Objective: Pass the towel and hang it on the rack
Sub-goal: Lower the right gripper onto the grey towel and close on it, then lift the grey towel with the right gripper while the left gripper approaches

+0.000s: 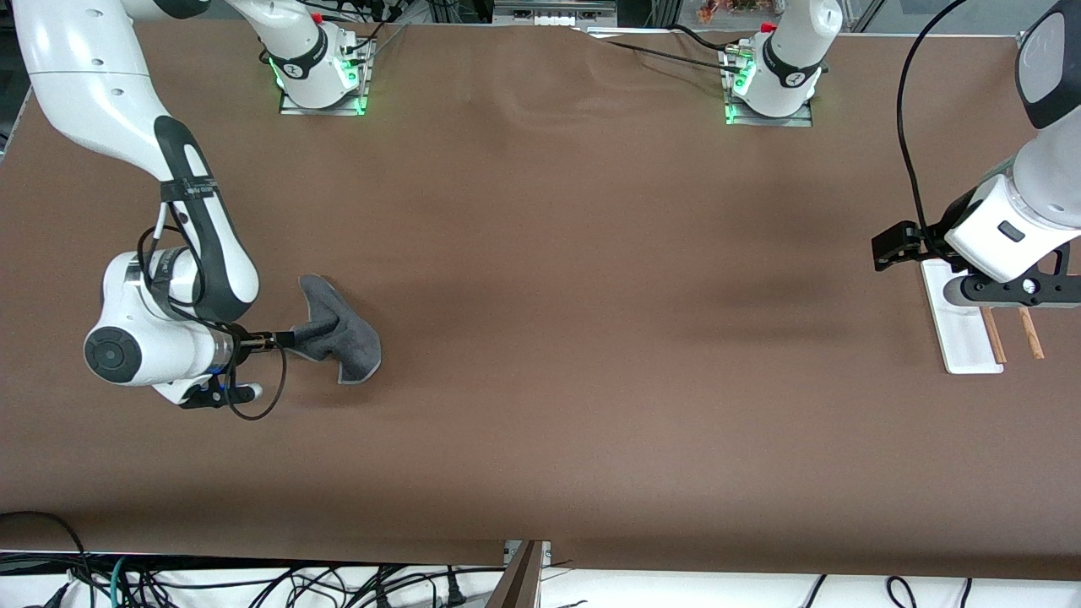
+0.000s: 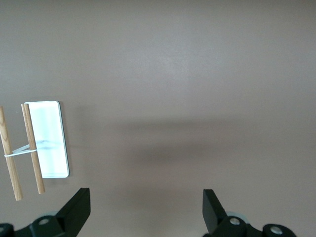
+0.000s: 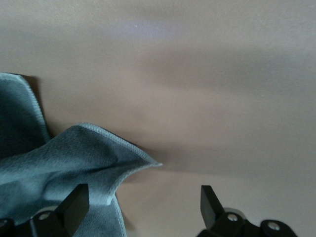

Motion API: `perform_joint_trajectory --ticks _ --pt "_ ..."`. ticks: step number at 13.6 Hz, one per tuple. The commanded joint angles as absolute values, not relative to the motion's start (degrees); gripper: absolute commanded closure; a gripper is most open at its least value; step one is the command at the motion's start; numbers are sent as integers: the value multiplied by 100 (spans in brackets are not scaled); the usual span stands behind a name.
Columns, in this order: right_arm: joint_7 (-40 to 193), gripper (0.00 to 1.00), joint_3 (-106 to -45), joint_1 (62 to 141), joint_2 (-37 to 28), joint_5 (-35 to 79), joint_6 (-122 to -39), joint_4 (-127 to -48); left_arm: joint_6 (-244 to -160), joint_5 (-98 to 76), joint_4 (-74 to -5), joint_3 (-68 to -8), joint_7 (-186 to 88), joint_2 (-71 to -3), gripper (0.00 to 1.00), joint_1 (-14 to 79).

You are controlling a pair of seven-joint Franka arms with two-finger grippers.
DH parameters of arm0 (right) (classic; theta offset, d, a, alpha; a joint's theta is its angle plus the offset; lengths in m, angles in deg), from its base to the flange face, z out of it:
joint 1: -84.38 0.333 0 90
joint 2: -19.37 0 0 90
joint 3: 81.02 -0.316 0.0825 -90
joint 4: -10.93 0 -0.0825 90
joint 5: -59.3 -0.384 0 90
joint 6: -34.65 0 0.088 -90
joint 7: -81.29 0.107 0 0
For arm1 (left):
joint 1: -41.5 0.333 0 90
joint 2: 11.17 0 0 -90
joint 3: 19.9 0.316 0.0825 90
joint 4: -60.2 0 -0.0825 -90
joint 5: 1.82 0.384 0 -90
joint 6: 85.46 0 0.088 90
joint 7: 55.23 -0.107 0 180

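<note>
The towel [image 1: 342,333], dark grey with a lighter stitched edge, lies bunched on the brown table toward the right arm's end. My right gripper [image 1: 274,339] is low beside it and open. In the right wrist view a fold of the towel [image 3: 64,163] reaches between the right gripper's [image 3: 143,207] jaws, with one finger [image 3: 74,200] over the cloth and the rest of the gap over bare table. The rack [image 1: 963,333] has a white base and two wooden rods [image 1: 993,334], and stands toward the left arm's end. My left gripper [image 1: 1013,291] hangs open and empty over it; the left wrist view shows the rack [image 2: 48,140] beside the left gripper [image 2: 145,210].
The brown table cloth [image 1: 591,295] covers the whole table between the towel and the rack. A black cable [image 1: 908,127] loops down to the left wrist. Loose cables [image 1: 169,583] lie below the table edge nearest the front camera.
</note>
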State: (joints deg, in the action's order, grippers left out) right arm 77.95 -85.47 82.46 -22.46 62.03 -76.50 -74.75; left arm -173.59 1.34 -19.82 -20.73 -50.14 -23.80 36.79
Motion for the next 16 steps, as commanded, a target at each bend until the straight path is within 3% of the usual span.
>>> perform_joint_trajectory --ticks 1,11,12,15,16 --pt "7839 0 -8577 8201 -2281 6115 -7793 -7547 -17317 135 -1811 -2052 -5163 -2462 0 3684" --pt "7839 15 -8577 8201 -2466 6089 -7987 -7582 -17317 135 -1811 -2060 -5163 -2462 0 3693" --pt "7839 24 -8577 8201 -2475 6089 -8013 -7582 -17317 135 -1811 -2060 -5163 -2462 0 3693" --pt "7848 69 -8585 8201 -2475 6089 -7996 -7582 -17317 135 -1811 -2052 -5163 -2462 0 3684" --pt "7848 77 -8585 8201 -2475 6089 -7995 -7582 -17317 135 -1811 -2060 -5163 -2462 0 3693"
